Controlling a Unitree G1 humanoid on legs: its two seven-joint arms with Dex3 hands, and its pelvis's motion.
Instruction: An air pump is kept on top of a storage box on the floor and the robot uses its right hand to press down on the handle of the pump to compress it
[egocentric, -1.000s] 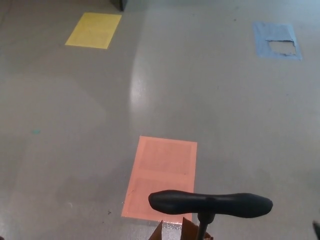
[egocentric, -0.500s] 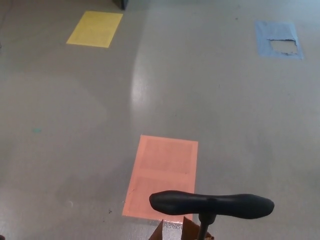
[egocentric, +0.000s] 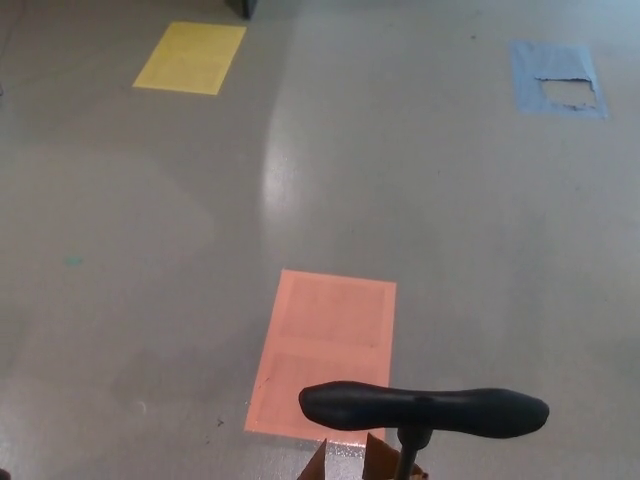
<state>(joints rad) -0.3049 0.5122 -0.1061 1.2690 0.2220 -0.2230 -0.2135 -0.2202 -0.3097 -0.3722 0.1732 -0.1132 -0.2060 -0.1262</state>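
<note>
The pump handle (egocentric: 424, 410) sat low in the head view, near the bottom edge and a little right of centre, a black bar lying roughly level from left to right with rounded, slightly swollen ends and a narrower waist. From under its middle a thin dark shaft (egocentric: 408, 459) ran down and out of the picture. Just below the handle, two brown cardboard flaps (egocentric: 347, 462) of the storage box poked up at the bottom edge, with the shaft passing beside the right-hand one; the rest of the box and the pump body were cut off by the frame. Nothing touched the handle. Neither of the robot's hands appeared in the picture, so whether their fingers were spread or curled could not be told. Behind the handle, on the grey glossy floor (egocentric: 130, 300), lay an orange rectangular patch (egocentric: 325, 345), its near edge partly hidden by the handle and the flaps. Far off at the upper left was a yellow patch (egocentric: 190, 58), and at the upper right a blue patch (egocentric: 556, 80) with a torn, pale hole in its middle. A soft band of light reflected off the floor between the yellow and orange patches.
</note>
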